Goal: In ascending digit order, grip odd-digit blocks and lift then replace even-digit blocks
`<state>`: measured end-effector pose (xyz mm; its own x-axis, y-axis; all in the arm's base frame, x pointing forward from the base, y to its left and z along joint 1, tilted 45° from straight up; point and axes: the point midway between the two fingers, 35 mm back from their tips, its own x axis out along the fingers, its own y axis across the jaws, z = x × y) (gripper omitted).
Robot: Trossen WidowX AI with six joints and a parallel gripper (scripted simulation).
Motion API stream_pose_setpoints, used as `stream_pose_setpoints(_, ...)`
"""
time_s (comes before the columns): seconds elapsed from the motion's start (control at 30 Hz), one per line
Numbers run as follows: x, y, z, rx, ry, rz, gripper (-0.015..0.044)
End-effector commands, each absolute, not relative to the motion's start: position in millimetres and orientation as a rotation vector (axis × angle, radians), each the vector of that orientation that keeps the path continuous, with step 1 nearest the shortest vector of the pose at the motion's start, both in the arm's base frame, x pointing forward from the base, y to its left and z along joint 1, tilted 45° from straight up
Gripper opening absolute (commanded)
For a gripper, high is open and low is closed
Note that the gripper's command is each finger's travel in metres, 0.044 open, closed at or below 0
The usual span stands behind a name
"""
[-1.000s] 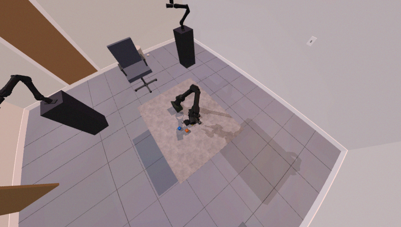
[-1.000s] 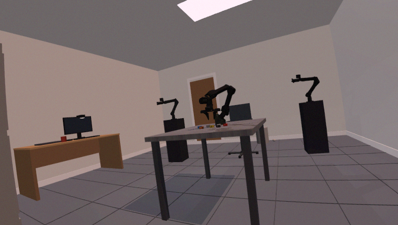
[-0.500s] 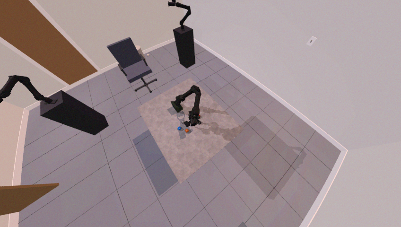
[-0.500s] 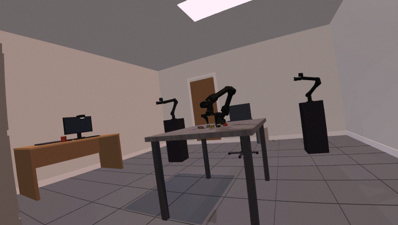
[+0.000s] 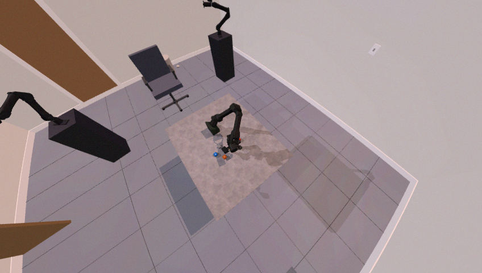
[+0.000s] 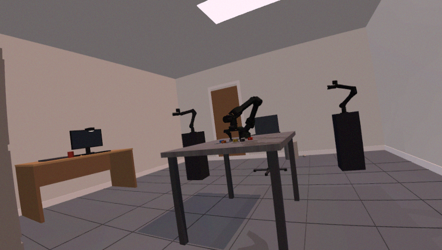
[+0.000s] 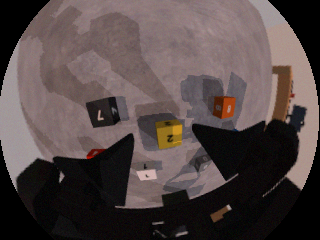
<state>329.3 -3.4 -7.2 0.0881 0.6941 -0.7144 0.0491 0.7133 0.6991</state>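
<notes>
Above the tabletop (image 5: 203, 176) (image 6: 217, 149) (image 7: 165, 60), the claw (image 5: 233, 148) (image 6: 230, 138) (image 7: 164, 131) stands wide open with nothing in its grip, the yellow block (image 6: 235, 140) (image 7: 169, 135) marked 2 showing between and beyond its fingertips. The step in hand looks to be the approach to that block, which calls for lowering squarely around it, closing, then an even-digit lift of about a centimetre, setting back and letting go.

Seven blocks on the surface (image 5: 216, 202) (image 6: 217, 149): one yellow (image 7: 169, 135), one black (image 7: 102, 112), one orange (image 7: 224, 107), one white (image 7: 147, 174), one grey (image 7: 202, 162), one red (image 7: 95, 153), one blue (image 5: 215, 154)! And there are three arms, two black pedestals, one office chair, one monitor, one red mug!
</notes>
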Motion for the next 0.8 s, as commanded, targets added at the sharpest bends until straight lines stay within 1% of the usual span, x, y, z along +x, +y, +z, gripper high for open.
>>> stream_pose_setpoints(0.0, 329.2, -0.4, -10.5, 0.671, 1.421, 0.533, 0.0374)
stream_pose_setpoints(0.3, 329.2, -0.4, -10.5, 0.671, 1.421, 0.533, 0.0137)
stream_pose_setpoints(0.33, 329.2, -0.4, -10.5, 0.671, 1.421, 0.533, 0.012)
stream_pose_setpoints(0.77, 329.2, -0.4, -10.5, 0.671, 1.421, 0.533, 0.012)
